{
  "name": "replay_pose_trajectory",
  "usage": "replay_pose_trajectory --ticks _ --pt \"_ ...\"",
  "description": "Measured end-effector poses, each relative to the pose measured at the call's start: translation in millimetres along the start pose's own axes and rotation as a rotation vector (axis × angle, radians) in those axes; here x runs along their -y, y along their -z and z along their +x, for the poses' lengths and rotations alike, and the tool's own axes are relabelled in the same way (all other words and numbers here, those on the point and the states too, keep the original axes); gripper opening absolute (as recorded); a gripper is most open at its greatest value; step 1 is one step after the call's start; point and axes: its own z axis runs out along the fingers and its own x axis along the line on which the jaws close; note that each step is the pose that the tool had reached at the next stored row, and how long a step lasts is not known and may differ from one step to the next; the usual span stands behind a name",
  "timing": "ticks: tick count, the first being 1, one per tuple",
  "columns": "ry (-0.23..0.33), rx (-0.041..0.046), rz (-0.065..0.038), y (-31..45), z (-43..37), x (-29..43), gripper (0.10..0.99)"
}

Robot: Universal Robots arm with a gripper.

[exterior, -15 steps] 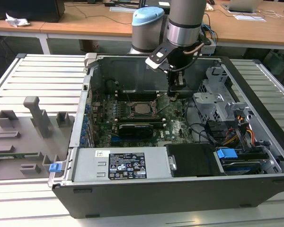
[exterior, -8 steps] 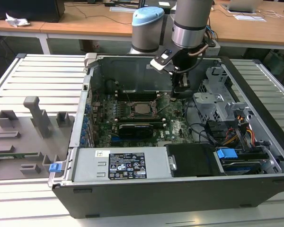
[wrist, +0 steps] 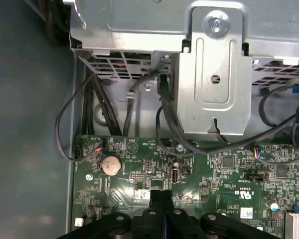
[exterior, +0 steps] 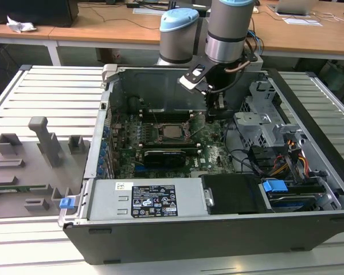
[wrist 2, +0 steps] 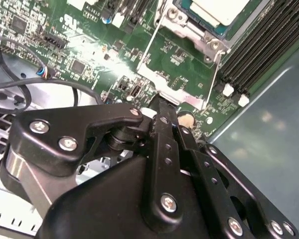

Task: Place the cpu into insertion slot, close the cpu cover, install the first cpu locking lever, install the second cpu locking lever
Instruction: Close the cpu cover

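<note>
In the middle of the green motherboard (exterior: 215,157), the cpu (exterior: 173,131) lies flat in the insertion slot (exterior: 160,135) with its silver-grey face up. In the second wrist view the cpu (wrist 2: 217,9) shows at the edge of the frame, with the silvery rim of the insertion slot (wrist 2: 189,31) around it. Two thin wire levers (wrist 2: 148,46) run along the sides of the socket. Whether they are hooked down cannot be told. Long black memory slots (wrist 2: 264,47) lie just beside the socket.

The gripper (exterior: 218,112) hangs over the board near the socket, on the exterior view's right of it. It sits between the socket and the grey metal drive cage (exterior: 264,123). In both wrist views its black fingers (wrist 2: 162,112) are pressed together, and the gripper (wrist: 162,195) has nothing between them. A round coin battery (wrist: 110,165) sits on the board near the fingertips, with black cables (wrist: 97,104) beyond it.

A long black card (exterior: 160,155) lies across the board on the near side of the socket, and a labelled power supply (exterior: 152,200) fills the case's front edge. Outside the case, on the exterior view's left, a grey fixture tray (exterior: 23,172) rests on the slatted table (exterior: 57,91).
</note>
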Motion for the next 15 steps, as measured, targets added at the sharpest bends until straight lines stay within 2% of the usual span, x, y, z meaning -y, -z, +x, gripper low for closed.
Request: replay_pose_trajectory --ticks 6,13,15 --pt "0.000 0.0000 0.000 0.0 0.3 10.8 0.106" --pt "0.000 -0.0006 0.000 0.1 0.6 16.6 0.106" --pt "0.000 -0.0007 0.000 0.3 0.7 20.1 0.106"
